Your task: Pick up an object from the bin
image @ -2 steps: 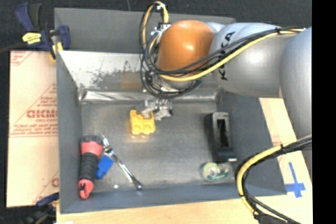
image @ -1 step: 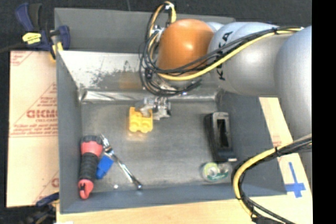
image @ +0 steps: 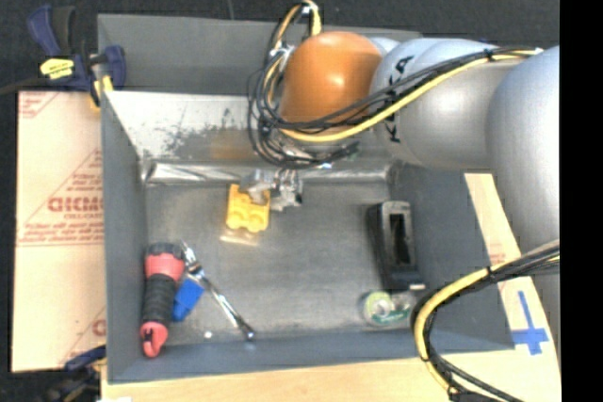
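Observation:
My gripper point(image: 276, 188) hangs near the bin's back wall, just under the orange wrist cover. Right beside it, at its lower left, a yellow studded building block point(image: 246, 209) lies on the bin floor, its upper right corner touching or just under the fingertips. Whether the block is between the fingers cannot be made out. A black rectangular piece point(image: 395, 246) lies to the right of the gripper, apart from it.
In the bin's front left corner lies a tool with a red and black handle point(image: 158, 297), a blue part point(image: 187, 298) and a thin metal rod point(image: 222, 303). A small green and clear thing point(image: 384, 308) rests near the front right. The arm spans the back right.

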Controlling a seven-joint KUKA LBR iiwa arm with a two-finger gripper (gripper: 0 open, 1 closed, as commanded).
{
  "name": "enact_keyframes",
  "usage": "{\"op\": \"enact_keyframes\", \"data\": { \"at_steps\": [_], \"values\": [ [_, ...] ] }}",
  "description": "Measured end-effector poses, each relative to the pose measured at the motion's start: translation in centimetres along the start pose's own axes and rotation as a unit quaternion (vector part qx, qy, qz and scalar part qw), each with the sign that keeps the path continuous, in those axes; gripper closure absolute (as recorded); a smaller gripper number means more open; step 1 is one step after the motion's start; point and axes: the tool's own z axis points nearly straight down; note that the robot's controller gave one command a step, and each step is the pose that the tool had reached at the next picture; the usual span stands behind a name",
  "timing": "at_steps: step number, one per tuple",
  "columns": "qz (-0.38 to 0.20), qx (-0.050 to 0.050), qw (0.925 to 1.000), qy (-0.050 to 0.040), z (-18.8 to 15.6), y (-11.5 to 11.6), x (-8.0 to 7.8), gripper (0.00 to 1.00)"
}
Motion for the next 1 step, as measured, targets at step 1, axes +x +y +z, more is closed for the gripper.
{"op": "enact_keyframes", "data": {
  "at_steps": [1],
  "values": [
    [-0.063, 0.002, 0.998, -0.0018, -0.19, -0.06, -0.17, 1.0]
  ]
}}
